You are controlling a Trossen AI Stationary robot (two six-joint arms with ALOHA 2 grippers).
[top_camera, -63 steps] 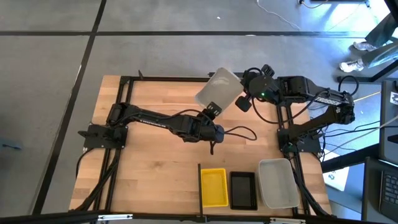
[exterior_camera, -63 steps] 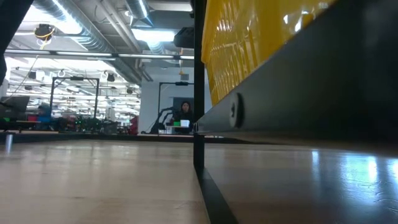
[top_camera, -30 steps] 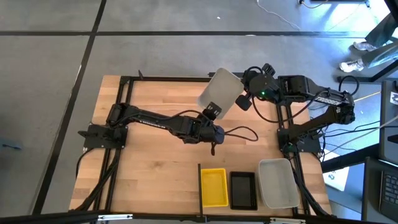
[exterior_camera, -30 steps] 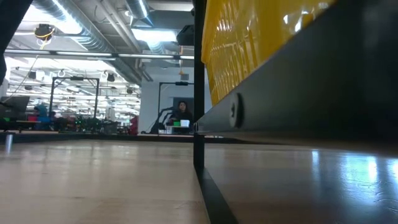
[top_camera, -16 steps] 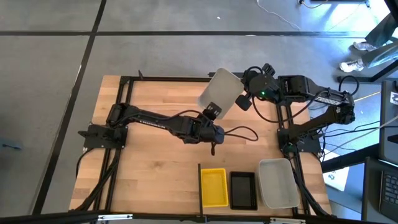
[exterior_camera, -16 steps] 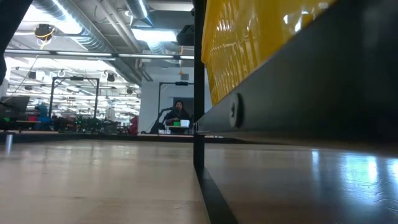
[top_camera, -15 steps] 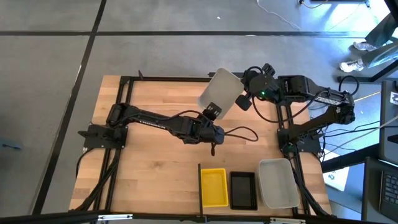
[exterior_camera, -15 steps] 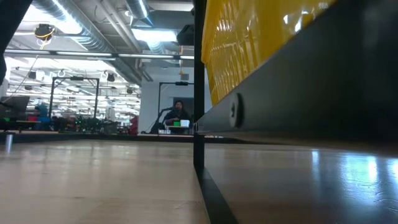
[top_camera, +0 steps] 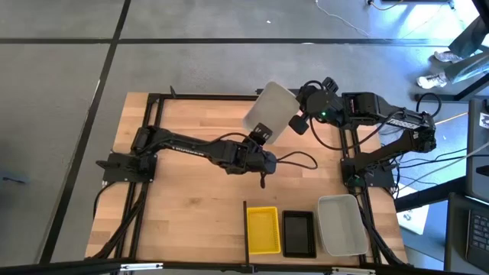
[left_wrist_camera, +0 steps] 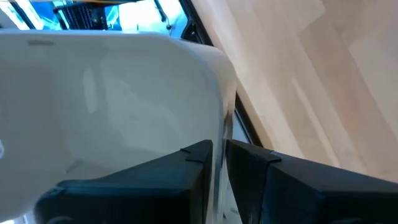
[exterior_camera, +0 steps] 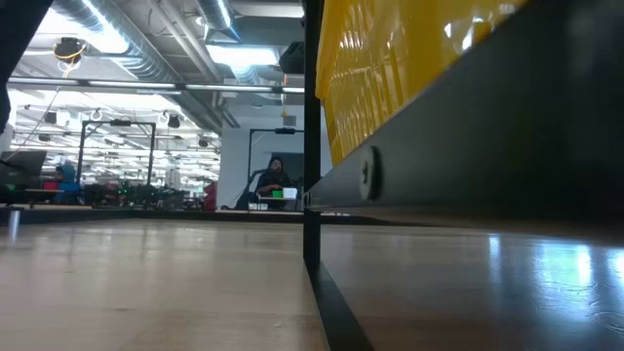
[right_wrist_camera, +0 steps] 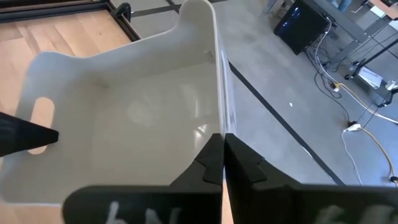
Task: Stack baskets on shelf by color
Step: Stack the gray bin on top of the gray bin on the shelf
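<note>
Compare this moment with the views from the last two seconds and you find almost no change. The left pincer [top_camera: 258, 140] remains clamped on one short wall of the translucent grey-white rectangular plastic basket [top_camera: 270, 115], and the arm behind it has shifted only slightly. The left wrist view confirms the grip: the two dark fingers [left_wrist_camera: 196, 163] stand close together with the thin basket wall [left_wrist_camera: 124, 93] pinched between them.

The basket is still held in the air above the far middle of the plank desk [top_camera: 183, 198], tilted, with both arms on it. Moving right, the right pincer [top_camera: 296, 122] is closed on the opposite wall; the right wrist view shows its fingers [right_wrist_camera: 211, 165] meeting on the rim of the basket [right_wrist_camera: 124, 118], with the other arm's dark fingertip visible at the handle slot.

Treat this as a paused hand-over: neither arm has let go, so the basket has made no progress toward its place.

At the near edge, the pale plywood shelf [top_camera: 306, 263] carries a yellow plastic basket [top_camera: 263, 229] beside the thin dark divider [top_camera: 245, 227], then a black mesh-like basket [top_camera: 298, 233], then a grey-white basket stack [top_camera: 341, 224]. Judge the destination to be that grey-white stack. One pincer must release before the carry can proceed.
</note>
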